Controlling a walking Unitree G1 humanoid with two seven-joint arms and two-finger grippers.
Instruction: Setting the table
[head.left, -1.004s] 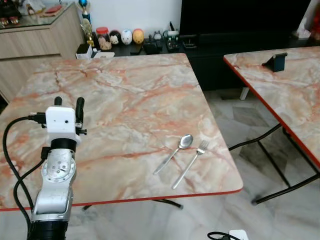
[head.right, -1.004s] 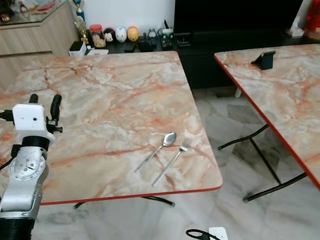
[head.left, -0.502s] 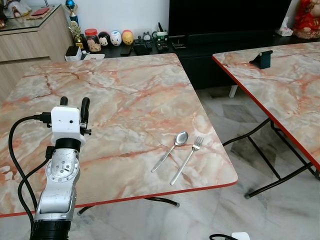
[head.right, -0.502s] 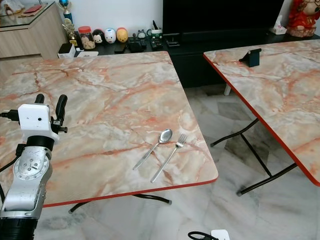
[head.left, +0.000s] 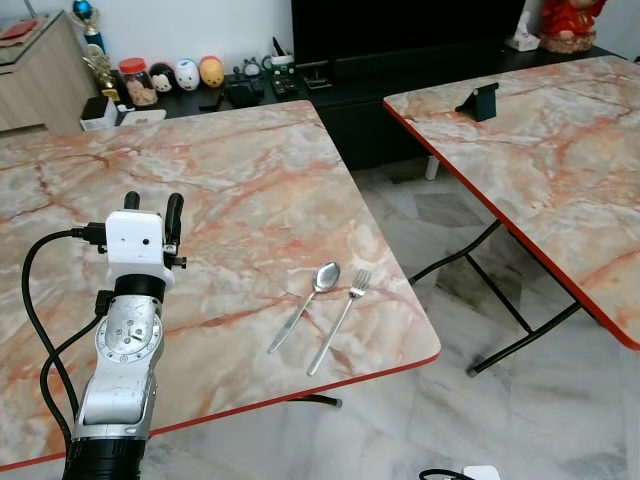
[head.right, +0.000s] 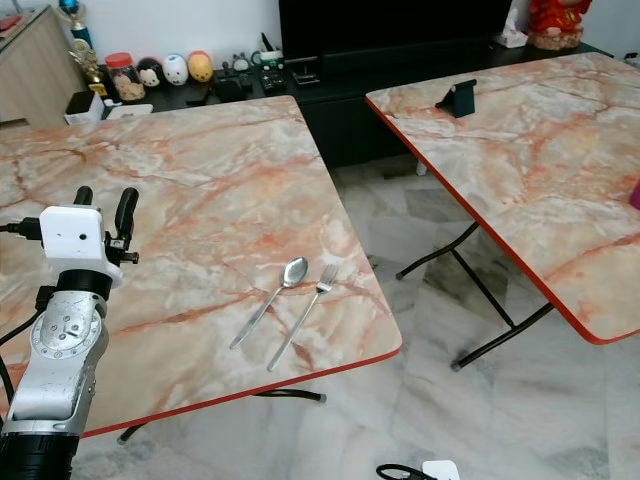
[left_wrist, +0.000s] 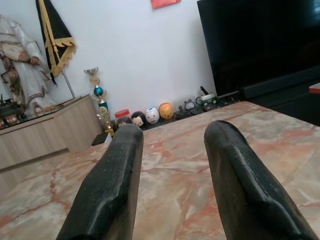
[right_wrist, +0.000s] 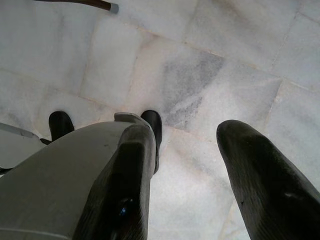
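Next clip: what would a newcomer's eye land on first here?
The left claw, fingers open and holding nothing, raised over the near marble table. Next, the spoon and fork lying side by side near that table's front right corner. A second marble table stands to the right.

- surface (head.left: 250, 200): peach marble look with orange veins, red edge
- spoon (head.left: 305, 304) and fork (head.left: 340, 320): shiny silver
- floor (head.left: 520, 420): grey-white marble tiles

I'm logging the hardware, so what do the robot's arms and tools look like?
The left arm is silver metal with a round joint disc, a white box at the wrist and looping black cables. Its tool has two long black fingers, as does the right tool.
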